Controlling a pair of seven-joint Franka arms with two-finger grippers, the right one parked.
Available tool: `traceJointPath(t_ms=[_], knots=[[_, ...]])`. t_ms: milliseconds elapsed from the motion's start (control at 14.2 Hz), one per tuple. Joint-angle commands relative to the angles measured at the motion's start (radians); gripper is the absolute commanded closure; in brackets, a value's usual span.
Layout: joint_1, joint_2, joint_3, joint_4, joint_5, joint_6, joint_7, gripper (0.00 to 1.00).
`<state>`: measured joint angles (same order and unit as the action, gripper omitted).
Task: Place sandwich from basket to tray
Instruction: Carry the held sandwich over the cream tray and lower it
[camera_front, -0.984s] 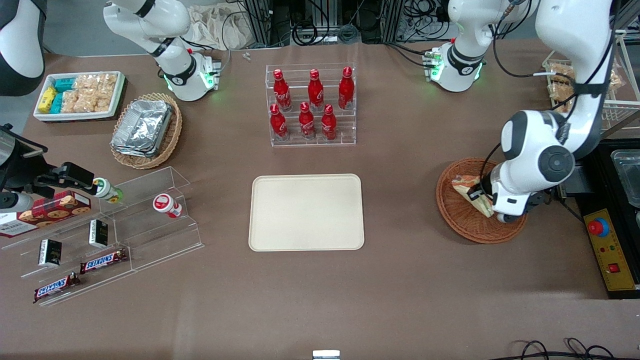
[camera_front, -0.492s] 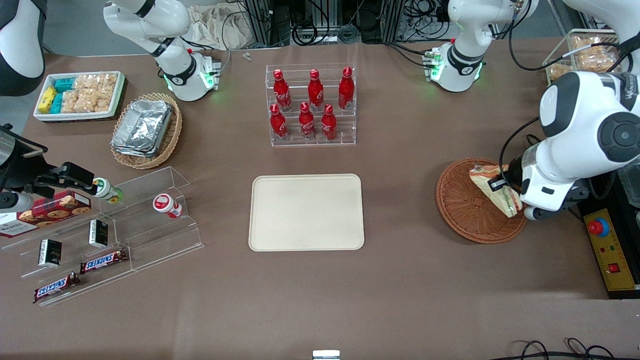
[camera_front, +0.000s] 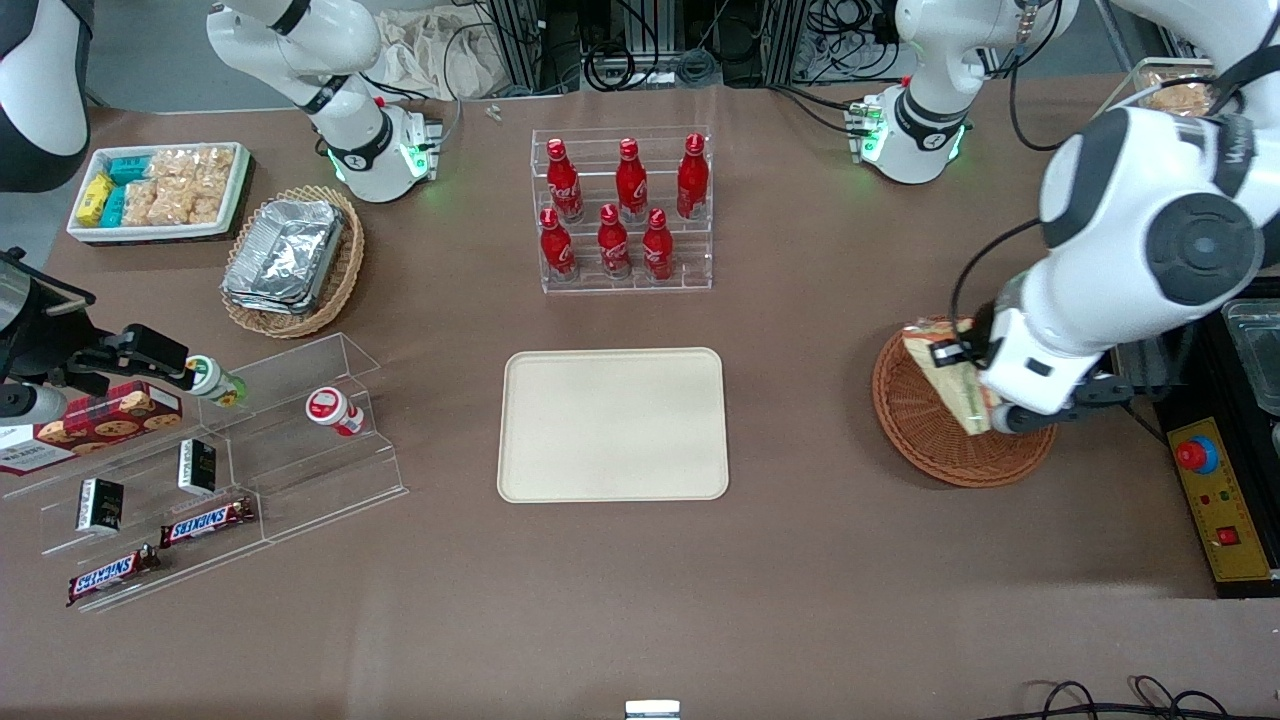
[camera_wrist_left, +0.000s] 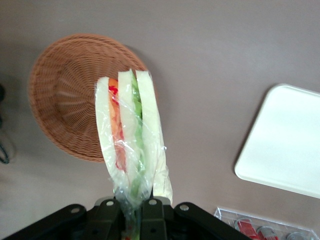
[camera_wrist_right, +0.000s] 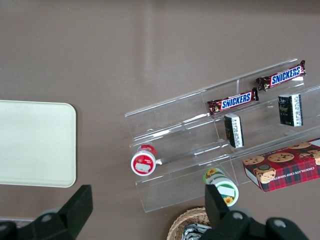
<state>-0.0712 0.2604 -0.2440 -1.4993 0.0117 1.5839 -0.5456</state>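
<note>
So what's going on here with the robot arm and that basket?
The left arm's claw is shut on a wrapped sandwich, holding it up in the air above the round wicker basket. Nothing else shows in the basket. The beige tray where the sandwich should go sits bare in the middle of the table, nearer the parked arm's end than the basket, so the carry across is not yet done.

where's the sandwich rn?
The sandwich is clamped in the left hand, lifted above the basket at the working arm's end of the table; the tray holds nothing yet.
</note>
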Motion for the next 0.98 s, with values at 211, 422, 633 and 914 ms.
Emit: traceJointPath(t_ms=[211,422,633,914], knots=[[-0.148,0.101,-0.008,0.060,0.016,0.125,0.018,1.00],[-0.225,0.166,-0.008,0.059,0.020,0.218,0.001,1.00],[-0.275,0.244,-0.008,0.060,0.014,0.318,-0.052,1.00],[-0.341,0.341,-0.006,0.060,0.021,0.448,-0.088,1.00]])
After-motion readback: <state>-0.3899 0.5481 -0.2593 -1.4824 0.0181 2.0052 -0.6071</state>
